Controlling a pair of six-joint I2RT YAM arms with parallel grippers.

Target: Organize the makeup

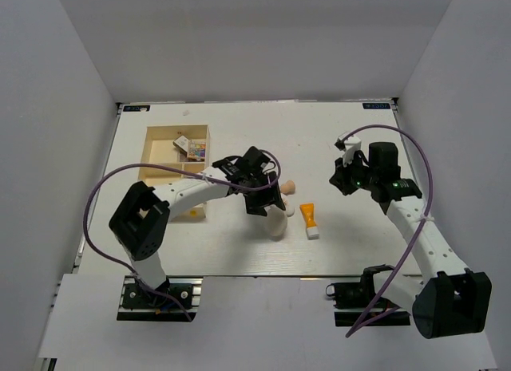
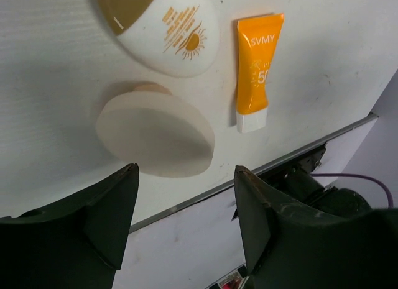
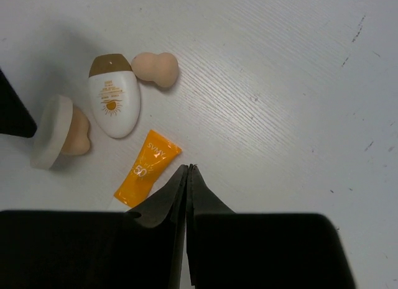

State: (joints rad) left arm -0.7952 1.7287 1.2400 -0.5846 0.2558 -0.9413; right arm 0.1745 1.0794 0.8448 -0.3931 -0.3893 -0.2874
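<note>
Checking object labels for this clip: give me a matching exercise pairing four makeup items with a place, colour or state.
Things:
1. orange tube
2. round compact
3. multicolour palette
4. white oval bottle

Descriptions:
A. brown cap
B. inside the wooden tray
C. white cap
D. tilted beside a beige sponge

Pairs: 1-C, 2-D, 3-B, 4-A
</note>
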